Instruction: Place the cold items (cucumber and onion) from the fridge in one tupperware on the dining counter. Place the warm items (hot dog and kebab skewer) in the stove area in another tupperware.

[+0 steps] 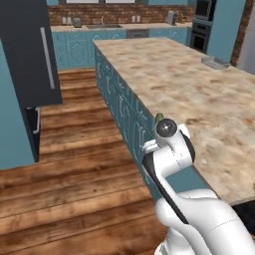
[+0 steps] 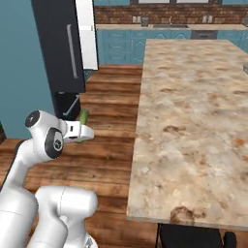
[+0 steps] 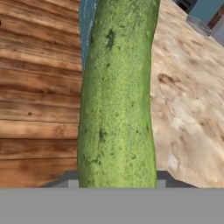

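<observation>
Carrying the cucumber toward the tupperware, upper right of the left base view, on the far part of the bench. Best to keep the hand level and lift well above the bench edge before reaching across. Gripper narrowly parted, clenched on the cucumber, which sticks up at left centre of the right base view, beside the bench and over the wooden floor.

Bare dining counter beside gripper
</observation>
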Motion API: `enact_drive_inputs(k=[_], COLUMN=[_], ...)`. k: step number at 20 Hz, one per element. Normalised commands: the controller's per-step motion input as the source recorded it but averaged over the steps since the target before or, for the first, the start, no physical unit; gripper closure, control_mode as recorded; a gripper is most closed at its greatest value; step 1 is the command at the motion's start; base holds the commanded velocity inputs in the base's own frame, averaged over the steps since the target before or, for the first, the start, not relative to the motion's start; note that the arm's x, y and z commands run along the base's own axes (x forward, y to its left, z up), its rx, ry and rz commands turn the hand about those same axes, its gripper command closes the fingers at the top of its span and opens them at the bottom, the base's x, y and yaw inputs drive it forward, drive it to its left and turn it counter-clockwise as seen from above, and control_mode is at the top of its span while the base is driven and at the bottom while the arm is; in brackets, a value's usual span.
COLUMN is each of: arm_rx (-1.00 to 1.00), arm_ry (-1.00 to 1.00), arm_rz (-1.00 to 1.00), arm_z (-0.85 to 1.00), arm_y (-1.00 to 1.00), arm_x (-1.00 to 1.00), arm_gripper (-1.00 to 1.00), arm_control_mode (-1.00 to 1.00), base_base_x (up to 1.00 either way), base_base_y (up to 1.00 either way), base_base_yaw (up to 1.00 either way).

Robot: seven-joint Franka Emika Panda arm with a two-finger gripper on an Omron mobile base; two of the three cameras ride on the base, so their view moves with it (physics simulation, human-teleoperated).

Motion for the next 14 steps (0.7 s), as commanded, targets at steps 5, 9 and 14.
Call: enact_drive_inputs(k=[5, 9, 14], arm_rx=[0.00, 0.00, 0.00], arm_ry=[0.00, 0.00, 0.00], arm_rz=[0.00, 0.00, 0.00], arm_z=[0.00, 0.00, 0.00], arm_y=[0.00, 0.00, 0.00], arm_x=[0.00, 0.00, 0.00], arm_gripper=[1.00, 1.00, 1.00], arm_control_mode=[1.00, 1.00, 1.00], base_base_x=[-1.00, -1.00, -0.46], base_base_y=[-0.22, -0.45, -0.95], base_base_yaw=[-0.05, -0.05, -0.05])
